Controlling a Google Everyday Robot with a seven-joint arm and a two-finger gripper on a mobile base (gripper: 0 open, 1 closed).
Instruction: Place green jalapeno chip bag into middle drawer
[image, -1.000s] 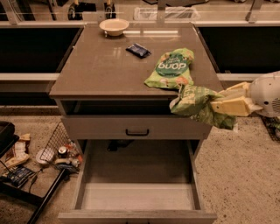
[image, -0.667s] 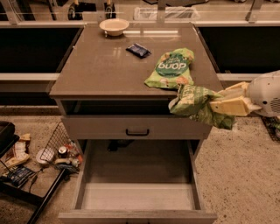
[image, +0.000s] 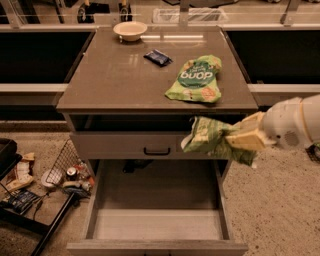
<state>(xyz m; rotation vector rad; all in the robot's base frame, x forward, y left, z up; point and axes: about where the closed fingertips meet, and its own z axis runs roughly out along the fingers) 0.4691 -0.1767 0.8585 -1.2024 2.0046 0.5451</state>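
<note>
My gripper (image: 239, 138) reaches in from the right, in front of the cabinet's right side, and is shut on the green jalapeno chip bag (image: 207, 138), a crinkled pale-green bag with white stripes. The bag hangs in the air in front of the closed drawer front, above the right part of the open middle drawer (image: 155, 222). That drawer is pulled out, a grey wooden box with a bare pale floor and only a small black object at its back.
A brighter green bag with white lettering (image: 196, 79), a small dark blue packet (image: 157, 57) and a pale bowl (image: 130, 30) lie on the cabinet top (image: 110, 85). The drawer front above has a black handle (image: 156, 150). A wire basket with clutter (image: 65, 172) stands on the floor at left.
My gripper has carried the chip bag down from the level of the cabinet top's right edge to in front of the closed drawer front, above the open drawer.
</note>
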